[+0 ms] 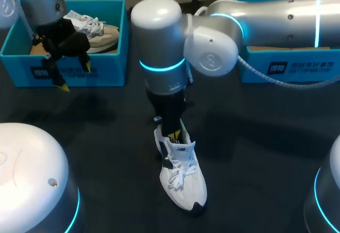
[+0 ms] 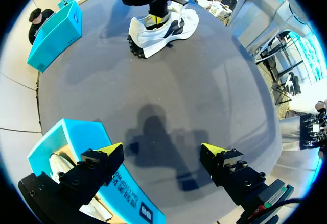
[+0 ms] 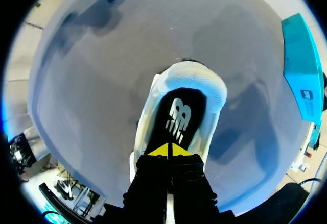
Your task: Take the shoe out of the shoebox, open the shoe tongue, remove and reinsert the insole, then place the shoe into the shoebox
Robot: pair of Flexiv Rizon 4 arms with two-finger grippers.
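My right gripper (image 3: 170,151) sat inside the shoe (image 3: 190,77), fingers together; my left gripper (image 2: 161,149) hung wide apart beside the shoebox (image 2: 76,132).

Matt table (image 1: 106,148), smooth white shoe (image 1: 183,182)

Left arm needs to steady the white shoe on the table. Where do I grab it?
Pinch the white shoe across its toe end from above: it stands upright on its sole, and the right gripper occupies its heel opening.
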